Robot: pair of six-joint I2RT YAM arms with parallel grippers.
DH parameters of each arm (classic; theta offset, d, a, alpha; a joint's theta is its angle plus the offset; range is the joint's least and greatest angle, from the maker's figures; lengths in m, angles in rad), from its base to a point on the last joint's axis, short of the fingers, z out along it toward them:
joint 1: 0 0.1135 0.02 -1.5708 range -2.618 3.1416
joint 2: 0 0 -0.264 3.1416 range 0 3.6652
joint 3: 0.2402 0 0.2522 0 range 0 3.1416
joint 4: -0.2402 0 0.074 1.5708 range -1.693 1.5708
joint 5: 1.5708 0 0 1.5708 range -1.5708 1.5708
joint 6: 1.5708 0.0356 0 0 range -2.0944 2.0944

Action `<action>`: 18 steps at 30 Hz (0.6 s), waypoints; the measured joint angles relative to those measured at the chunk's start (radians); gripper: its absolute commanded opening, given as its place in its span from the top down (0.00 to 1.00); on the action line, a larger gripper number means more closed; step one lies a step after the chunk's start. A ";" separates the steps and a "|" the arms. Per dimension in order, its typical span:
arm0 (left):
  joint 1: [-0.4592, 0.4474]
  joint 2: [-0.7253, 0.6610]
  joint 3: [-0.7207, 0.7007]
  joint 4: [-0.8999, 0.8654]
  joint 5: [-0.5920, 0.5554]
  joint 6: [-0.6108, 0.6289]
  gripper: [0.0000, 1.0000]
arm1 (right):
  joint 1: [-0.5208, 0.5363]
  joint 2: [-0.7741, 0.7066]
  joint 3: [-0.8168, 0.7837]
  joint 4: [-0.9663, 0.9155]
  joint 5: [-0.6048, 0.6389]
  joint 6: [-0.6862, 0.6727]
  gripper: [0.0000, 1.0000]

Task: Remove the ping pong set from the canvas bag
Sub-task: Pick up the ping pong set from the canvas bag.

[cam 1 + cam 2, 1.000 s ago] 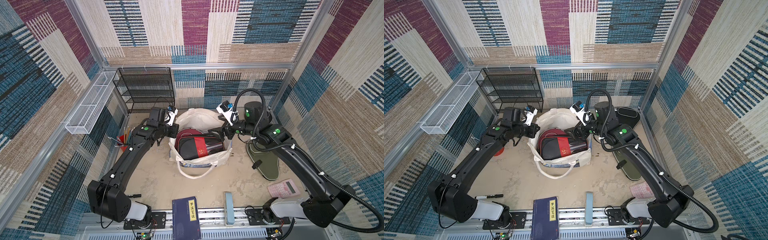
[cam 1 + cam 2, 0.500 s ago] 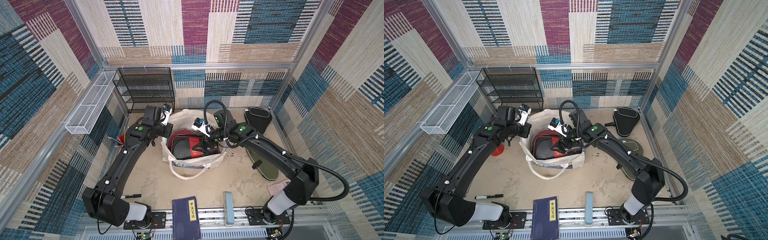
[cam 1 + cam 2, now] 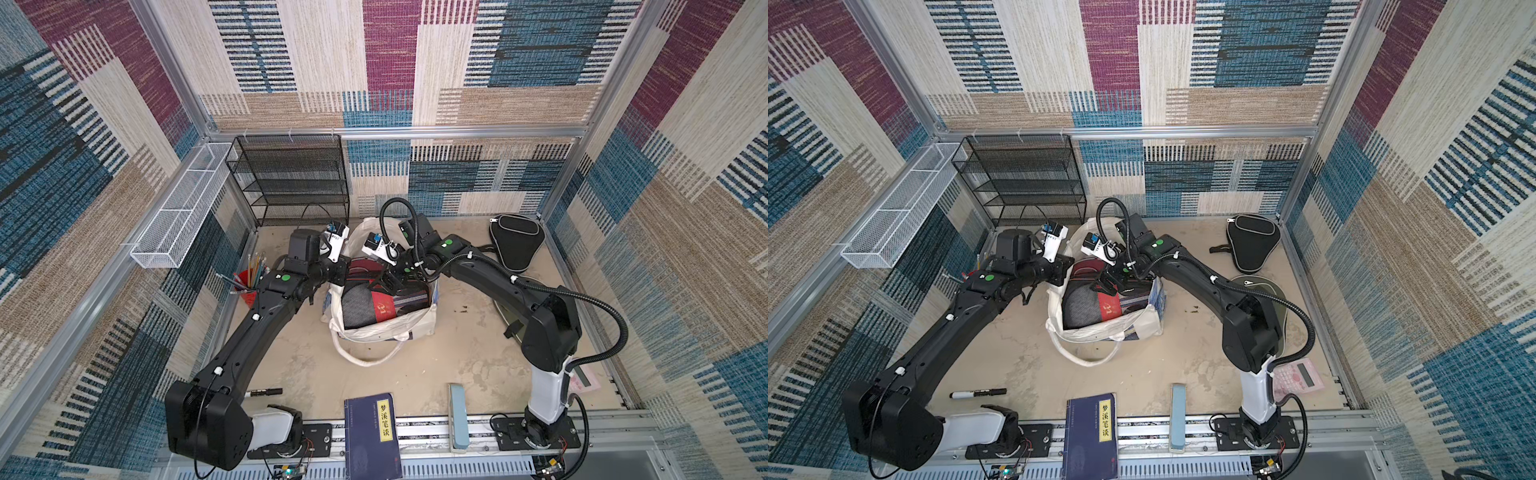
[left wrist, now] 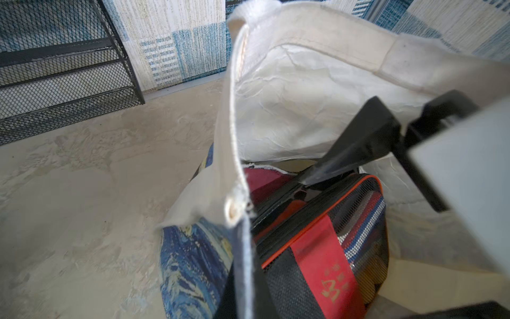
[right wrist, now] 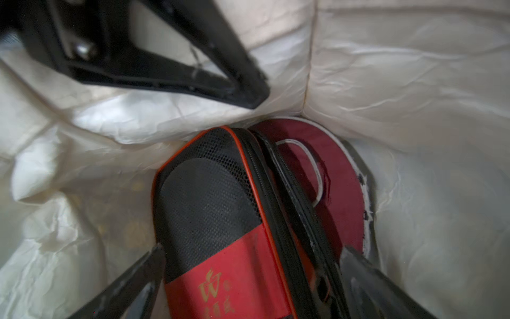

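Arms reach in from the near rail and meet over the canvas bag, which stands open-mouthed on the beige tabletop. The left arm stretches long and low with its elbow out, and the left gripper is pressed together on the bag's rim on that arm's side, the cream hem pinched between its fingers. The right arm folds sharply at the elbow and dips into the bag's mouth from above; the right gripper is spread wide, its fingers straddling the black-and-red mesh case inside the bag, and whether they touch it cannot be told. Packed against that case, also in the bag, lies a maroon case with pale piping, and crumpled bag lining crowds both. In both top views the right wrist and its cable cover the bag's far half. Outside, a black case lies beyond the bag on the right arm's side, and an olive green case lies beside the bag, partly under the right forearm. A pink calculator, a dark blue book, a pale blue block and a black marker lie on the rail's side of the bag; a black mesh rack stands behind the bag.
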 measured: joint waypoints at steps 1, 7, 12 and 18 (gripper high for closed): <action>0.000 -0.001 -0.008 0.014 0.010 -0.003 1.00 | -0.001 0.019 0.021 -0.014 0.002 -0.012 0.02; 0.000 0.002 -0.030 0.053 0.035 -0.010 1.00 | 0.000 0.111 0.085 -0.082 0.005 -0.055 0.15; 0.000 0.020 -0.033 0.078 0.040 -0.010 1.00 | -0.001 0.168 0.122 -0.127 -0.007 -0.069 0.34; 0.001 0.032 -0.032 0.083 0.048 -0.009 1.00 | -0.005 0.181 0.131 -0.152 -0.034 -0.077 0.93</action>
